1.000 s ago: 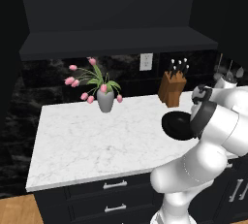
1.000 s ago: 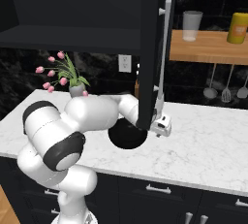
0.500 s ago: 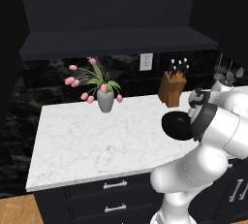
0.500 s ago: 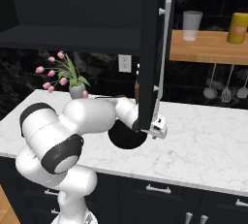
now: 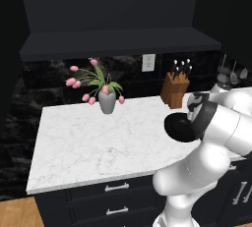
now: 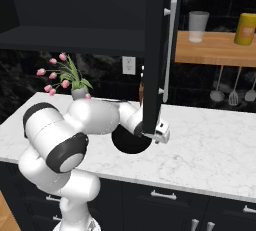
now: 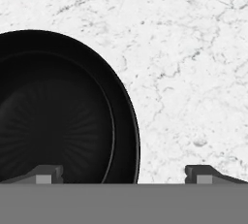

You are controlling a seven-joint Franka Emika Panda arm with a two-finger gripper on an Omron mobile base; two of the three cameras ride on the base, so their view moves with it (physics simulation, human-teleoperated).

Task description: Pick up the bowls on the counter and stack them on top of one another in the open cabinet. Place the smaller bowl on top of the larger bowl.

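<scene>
Gripper (image 7: 124, 173) spread wide, straddling the rim of a black bowl (image 7: 58, 116). One fingertip (image 7: 46, 174) over the bowl, the other over white marble counter (image 7: 193, 72).

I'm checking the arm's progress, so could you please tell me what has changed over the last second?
The arm's wrist and open gripper have edged left along the counter, settling over the black bowl's rim. Nothing was grasped or released. The bowl, tulip vase and knife block stayed put.
</scene>
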